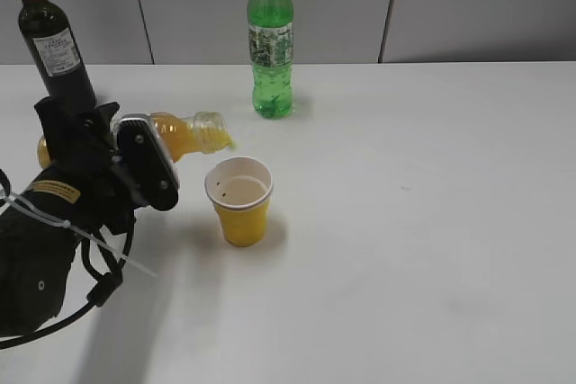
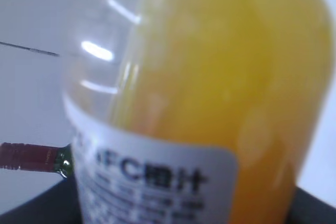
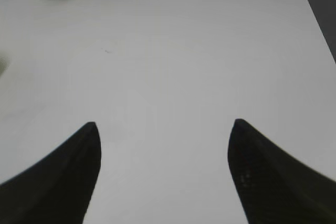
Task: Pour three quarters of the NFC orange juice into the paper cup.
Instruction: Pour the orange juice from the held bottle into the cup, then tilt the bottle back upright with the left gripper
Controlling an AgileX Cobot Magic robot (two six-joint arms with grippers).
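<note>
Left gripper (image 1: pixel 135 164): gripping juice bottle (image 1: pixel 184 135), tipping it sideways, mouth just above-left of paper cup (image 1: pixel 240 200).
Label (image 2: pixel 152 182): reading "NFC", rest blurred.
Right gripper (image 3: pixel 164 174): hanging wide, holding nothing.

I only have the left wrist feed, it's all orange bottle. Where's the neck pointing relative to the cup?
Observer: The juice bottle lies nearly horizontal in the left gripper, neck aimed right, toward the yellow cup, mouth up and left of its rim.
Operator: Juice coming out?
Observer: A bit of orange shows at the mouth; the cup looks nearly empty.
Operator: Right arm in the way?
Observer: No. The right gripper is open over bare table, far from the cup.
</note>
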